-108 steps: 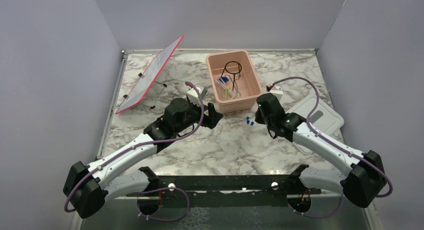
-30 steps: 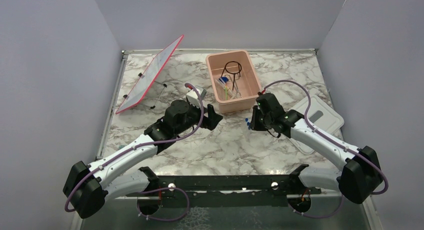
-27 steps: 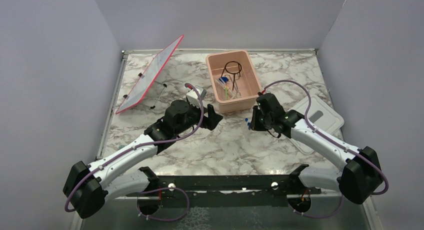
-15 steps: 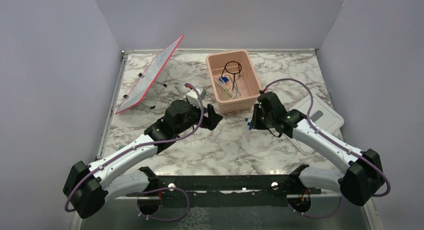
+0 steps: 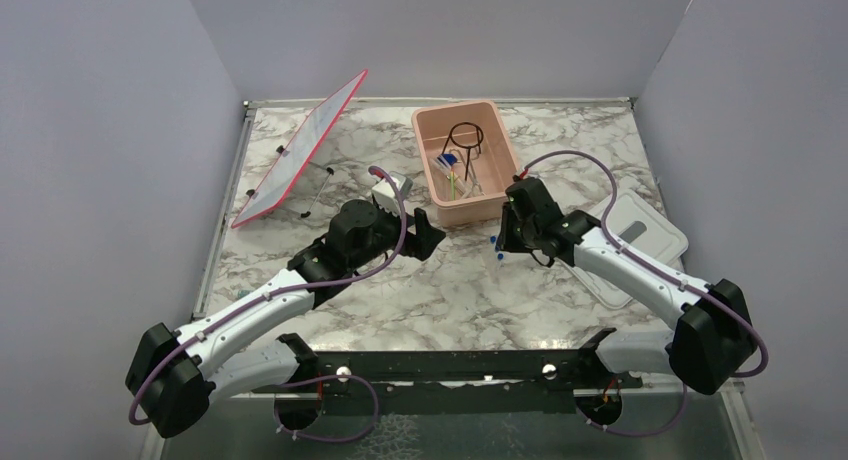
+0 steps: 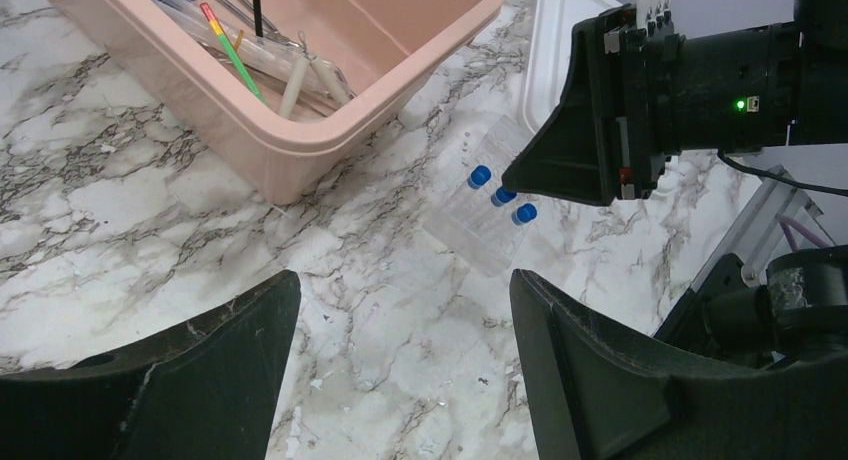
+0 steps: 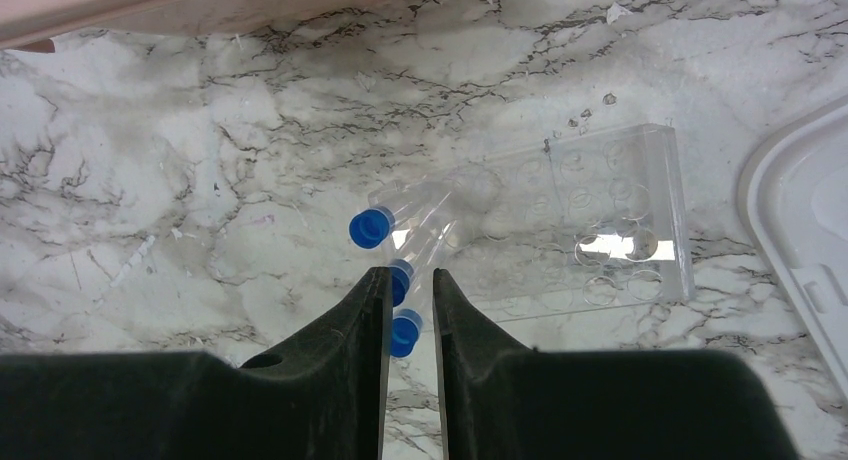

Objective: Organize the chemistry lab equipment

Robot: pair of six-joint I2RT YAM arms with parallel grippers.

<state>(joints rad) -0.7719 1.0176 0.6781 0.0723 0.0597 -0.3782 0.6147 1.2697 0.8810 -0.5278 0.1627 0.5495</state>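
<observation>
Three clear tubes with blue caps (image 7: 370,227) stick out of a clear rack (image 7: 610,195) lying on the marble in front of the pink tub (image 5: 465,214). My right gripper (image 7: 410,272) is low over them. Its jaws stand narrowly apart astride two caps, and a sliver of space shows beside the nearest cap (image 7: 403,332). The left wrist view shows the same tubes (image 6: 503,195) under the right gripper (image 6: 520,180). My left gripper (image 6: 400,280) hangs open over bare marble by the tub's front left corner. The tub holds a black wire ring stand (image 5: 465,137) and a green-yellow stick (image 6: 232,55).
The white lid (image 5: 640,230) lies flat to the right of my right arm. A red-edged panel (image 5: 300,150) leans at the back left, with thin black-tipped rods propping it up. Grey walls close in the table on three sides.
My right wrist has shifted a little left and toward the tub. The rack and its tubes lie where they were. The left arm has not moved.
</observation>
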